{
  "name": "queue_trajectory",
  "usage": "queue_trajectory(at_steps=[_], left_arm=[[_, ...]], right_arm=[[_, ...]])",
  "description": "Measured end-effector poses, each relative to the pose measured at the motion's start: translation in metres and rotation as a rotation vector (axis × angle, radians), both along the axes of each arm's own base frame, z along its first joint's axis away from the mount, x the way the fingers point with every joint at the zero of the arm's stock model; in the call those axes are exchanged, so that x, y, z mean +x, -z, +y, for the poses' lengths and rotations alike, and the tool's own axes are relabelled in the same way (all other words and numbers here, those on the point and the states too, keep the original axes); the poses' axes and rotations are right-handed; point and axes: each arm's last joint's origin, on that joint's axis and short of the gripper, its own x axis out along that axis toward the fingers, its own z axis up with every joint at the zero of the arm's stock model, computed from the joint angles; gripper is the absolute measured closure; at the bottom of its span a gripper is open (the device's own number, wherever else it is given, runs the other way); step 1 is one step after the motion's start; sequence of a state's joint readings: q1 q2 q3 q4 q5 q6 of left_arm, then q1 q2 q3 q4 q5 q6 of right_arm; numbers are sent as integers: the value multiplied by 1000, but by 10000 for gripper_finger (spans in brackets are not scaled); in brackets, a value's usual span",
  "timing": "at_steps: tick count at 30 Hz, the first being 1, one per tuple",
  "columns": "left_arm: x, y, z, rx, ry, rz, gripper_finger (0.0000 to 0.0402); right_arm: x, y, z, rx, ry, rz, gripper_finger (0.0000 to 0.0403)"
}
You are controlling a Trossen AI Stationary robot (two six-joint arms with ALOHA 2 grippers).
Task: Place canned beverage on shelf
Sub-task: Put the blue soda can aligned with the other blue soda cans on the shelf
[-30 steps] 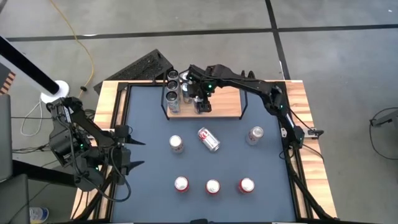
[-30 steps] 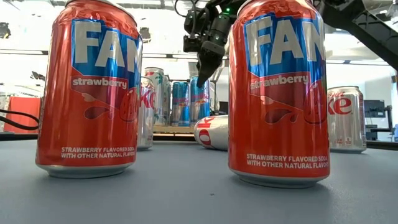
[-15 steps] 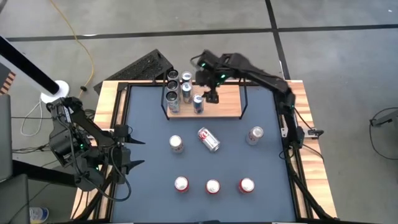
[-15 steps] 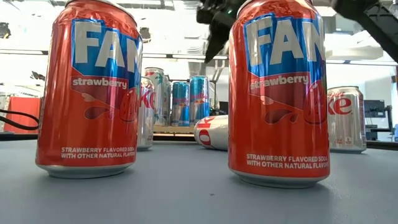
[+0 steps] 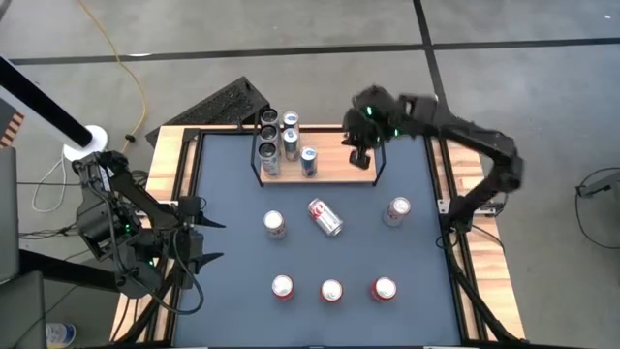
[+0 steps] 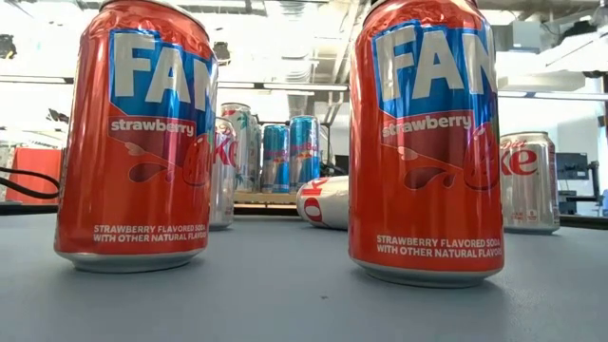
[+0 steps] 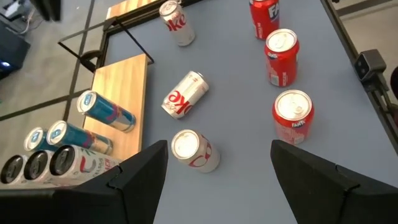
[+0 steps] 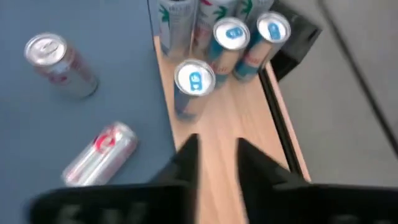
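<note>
Now the right pincer [image 5: 359, 155] hovers above the shelf's [image 5: 337, 167] bare right half, fingers a narrow gap apart and holding nothing. Just left of it, clear of its fingers, a blue can [image 5: 308, 161] stands upright on the shelf beside five others. The left pincer [image 5: 201, 237] waits wide open, empty, over the worktop's [image 5: 232, 281] left edge.

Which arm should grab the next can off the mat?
Probably the right. Its gripper hangs empty over the shelf, close to the Diet Coke can standing on the mat. The left gripper waits at the table's left edge.
</note>
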State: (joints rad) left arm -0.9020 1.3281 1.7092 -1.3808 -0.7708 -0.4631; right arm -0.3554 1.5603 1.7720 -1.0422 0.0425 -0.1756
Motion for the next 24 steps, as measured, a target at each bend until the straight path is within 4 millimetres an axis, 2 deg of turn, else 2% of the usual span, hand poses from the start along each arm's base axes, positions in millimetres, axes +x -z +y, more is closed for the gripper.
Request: queue_trajectory(at_steps=[1,3,9,13,24], left_arm=[[0,0,0,4,3,1,127],[0,0,0,9,6,1,127],[0,-1,1,24,-7,-17,127],[1,-1,1,33,-22,-34,127],[1,-1,1,39,-32,-45,127]], right_arm=[[-1,14,3,-8,3,-37,366],[-5,43,10,-9,13,-115,391],[-4,115,17,25,126,-445,401],[4,158,16,25,247,-407,403],[35,211,4,83,364,-366,403]])
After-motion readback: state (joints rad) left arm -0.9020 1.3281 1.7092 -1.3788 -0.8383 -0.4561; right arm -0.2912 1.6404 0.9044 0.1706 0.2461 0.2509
